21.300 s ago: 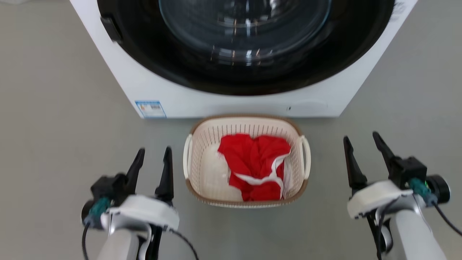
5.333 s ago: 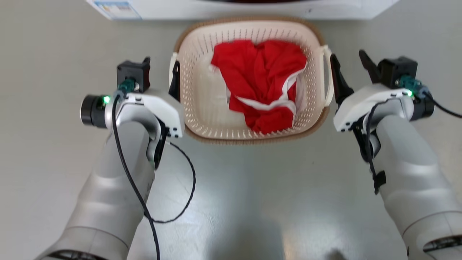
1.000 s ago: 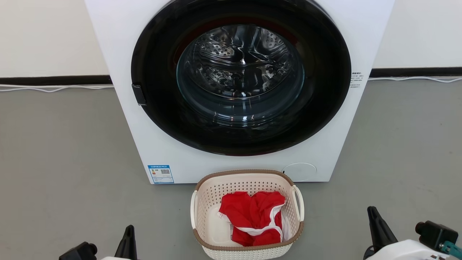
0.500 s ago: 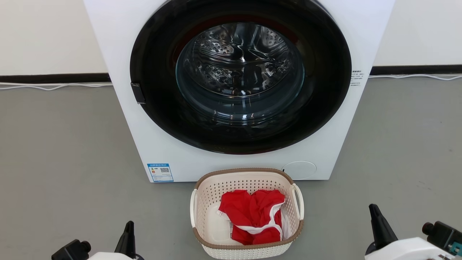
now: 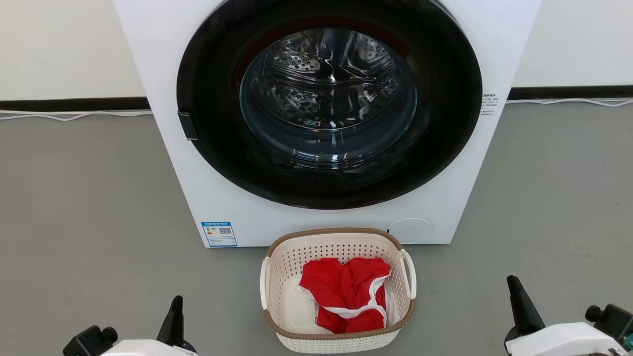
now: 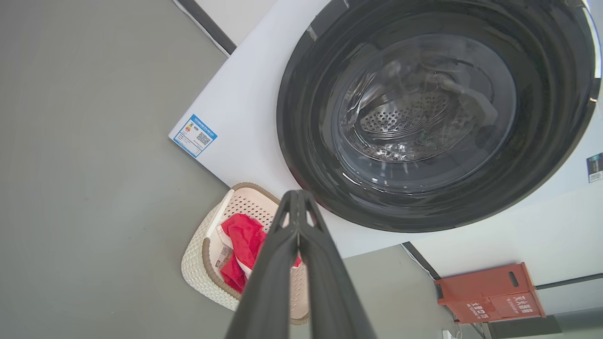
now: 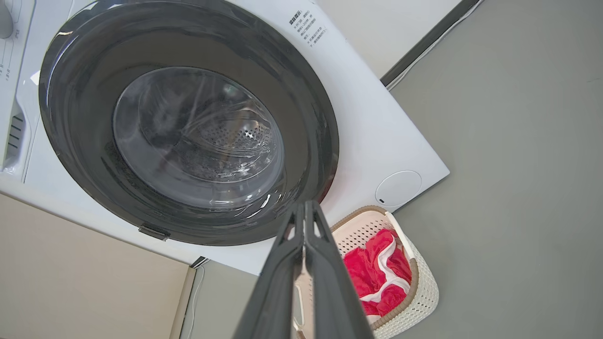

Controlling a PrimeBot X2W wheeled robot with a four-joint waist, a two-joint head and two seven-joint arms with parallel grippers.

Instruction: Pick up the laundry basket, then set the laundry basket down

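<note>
The laundry basket (image 5: 292,264), cream with a brown rim, stands on the grey floor right in front of the washer, with a red garment (image 5: 346,291) inside. It also shows in the left wrist view (image 6: 195,266) and the right wrist view (image 7: 421,292). My left gripper (image 5: 176,302) sits at the bottom left, shut and empty, well left of the basket. My right gripper (image 5: 512,284) is at the bottom right, also shut and empty, well right of it. Each wrist view shows its own fingers pressed together: the left gripper (image 6: 297,194) and the right gripper (image 7: 305,204).
A white front-loading washer (image 5: 217,198) with a closed dark round door (image 5: 329,104) rises just behind the basket. A white cable (image 5: 74,116) runs along the dark baseboard. An orange-red box (image 6: 490,294) stands by the wall beside the washer. Open grey floor lies on both sides.
The whole picture has drifted slightly upward, so the camera moved. The basket stays on the floor. Both grippers have closed, low and apart from it.
</note>
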